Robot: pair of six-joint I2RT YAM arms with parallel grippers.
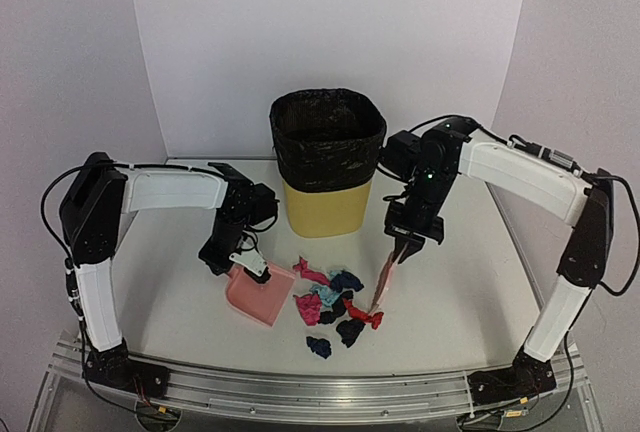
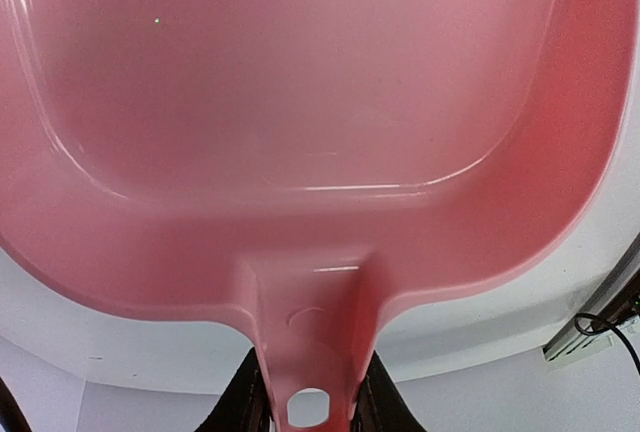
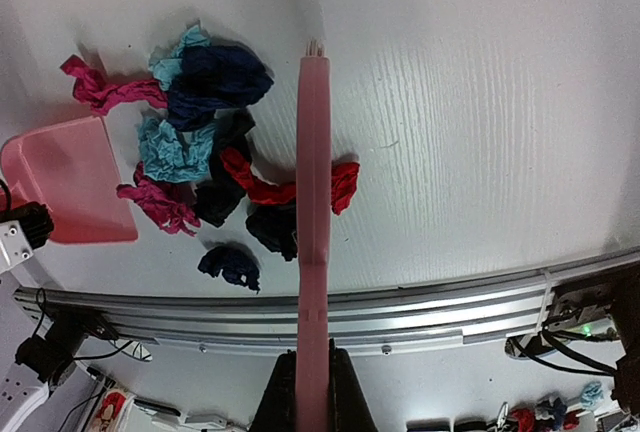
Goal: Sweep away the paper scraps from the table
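Several paper scraps (image 1: 335,302) in pink, red, black, navy and light blue lie bunched on the white table (image 1: 450,302); they also show in the right wrist view (image 3: 205,147). My left gripper (image 1: 250,260) is shut on the handle of a pink dustpan (image 1: 262,295), which rests left of the scraps with its mouth toward them; the pan fills the left wrist view (image 2: 300,122). My right gripper (image 1: 405,249) is shut on a pink brush (image 1: 382,282) whose tip sits at a red scrap (image 1: 370,317) on the pile's right side. The brush runs up the right wrist view (image 3: 314,222).
A yellow bin (image 1: 327,162) lined with a black bag stands behind the scraps at the table's middle. One navy scrap (image 1: 318,347) lies apart near the metal front rail (image 1: 320,392). White walls stand at the back and sides.
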